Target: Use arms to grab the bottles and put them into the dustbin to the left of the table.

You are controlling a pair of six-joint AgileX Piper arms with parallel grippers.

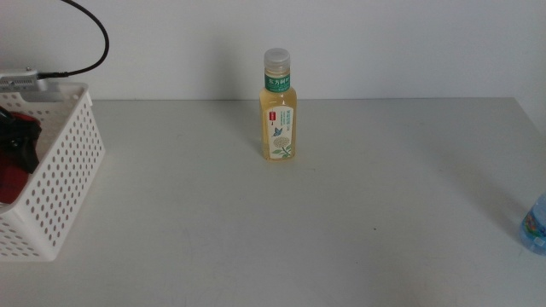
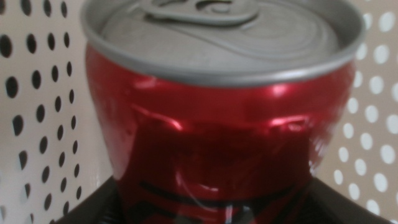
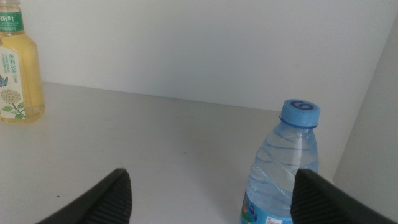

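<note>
My left gripper point(image 2: 214, 211) is shut on the red soda can point(image 2: 217, 124), whose silver top fills the left wrist view, inside the white perforated dustbin point(image 2: 37, 112). In the middle view the dustbin point(image 1: 64, 170) stands at the table's left, with the dark left gripper point(image 1: 21, 136) and the red can point(image 1: 10, 181) inside it. The pale-yellow tea bottle point(image 1: 279, 111) stands upright at the table's middle back. My right gripper point(image 3: 214, 199) is open and well above the table. The blue-capped water bottle point(image 3: 283, 168) stands just ahead, near one jaw. This bottle shows at the right edge of the middle view point(image 1: 536, 226).
The grey-white table point(image 1: 341, 222) ends at a white wall behind. A black cable point(image 1: 90, 34) loops above the dustbin at the back left. The tea bottle also shows far off in the right wrist view point(image 3: 18, 68).
</note>
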